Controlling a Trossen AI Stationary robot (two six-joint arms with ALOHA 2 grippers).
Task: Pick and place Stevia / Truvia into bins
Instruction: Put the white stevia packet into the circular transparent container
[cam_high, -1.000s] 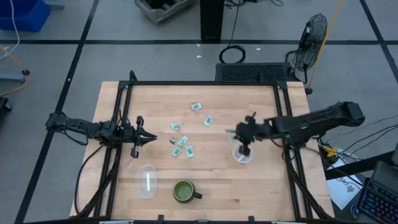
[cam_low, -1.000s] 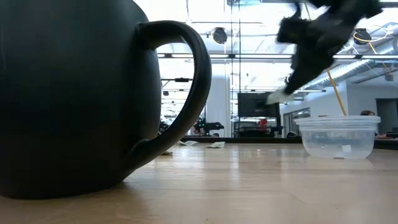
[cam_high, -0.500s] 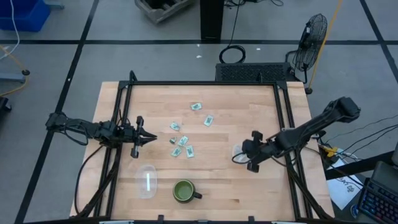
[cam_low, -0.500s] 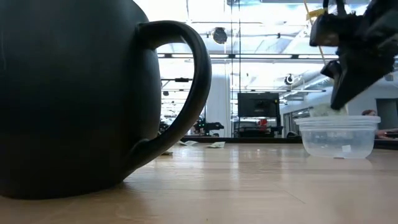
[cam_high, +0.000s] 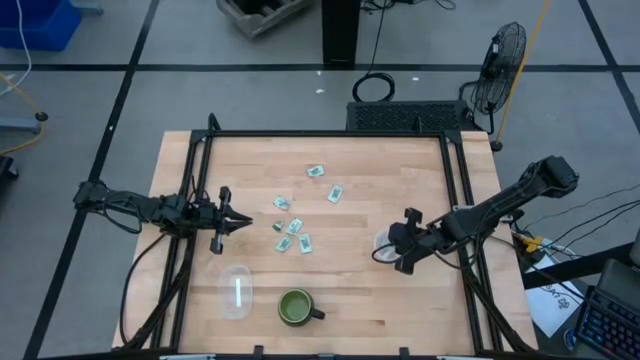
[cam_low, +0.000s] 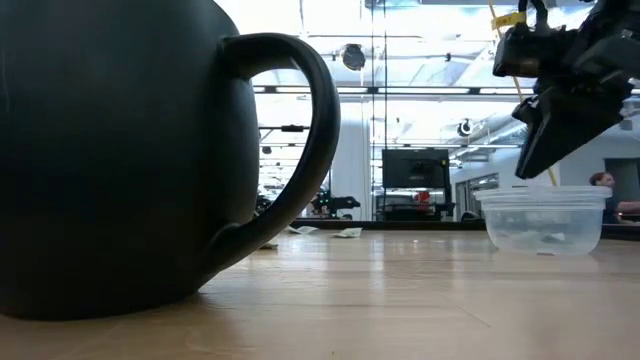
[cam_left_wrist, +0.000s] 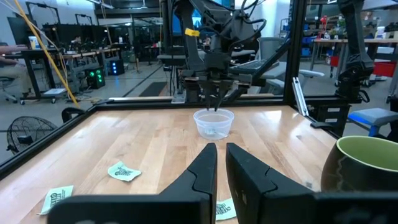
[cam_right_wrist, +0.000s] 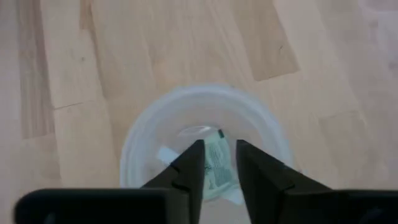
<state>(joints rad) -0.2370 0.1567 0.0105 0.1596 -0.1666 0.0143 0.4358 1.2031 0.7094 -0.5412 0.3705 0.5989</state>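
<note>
The right gripper (cam_right_wrist: 214, 163) hangs directly over one of the two clear bins (cam_right_wrist: 202, 143), its two dark fingers (cam_right_wrist: 189, 167) parted by a narrow gap and holding nothing — a pale green and white packet (cam_right_wrist: 217, 163) lies loose on the bin's bottom, showing through that gap, with at least one more white packet (cam_right_wrist: 168, 154) beside it. In the high view the right gripper (cam_high: 398, 251) sits over the same bin (cam_high: 384, 243) near the right side of the counter (cam_high: 350, 290), and in the low view it (cam_low: 535, 150) hovers just above the bin's rim (cam_low: 545, 218) without touching it. The left gripper (cam_high: 240, 222) waits over the left part of the counter, its fingers (cam_left_wrist: 205, 171) close together with only a thin slit between them and nothing in their grasp. Ahead of those fingertips, loose Stevia / Truvia packets (cam_high: 293, 228) lie scattered flat on the wood — a cluster near the left fingers and two more (cam_high: 325, 182) farther toward the back edge, well apart from either bin. The second bin (cam_high: 235, 290) stands near the front edge, to one side of the left fingers, with the dark green mug (cam_high: 296, 307) just beside it.
</note>
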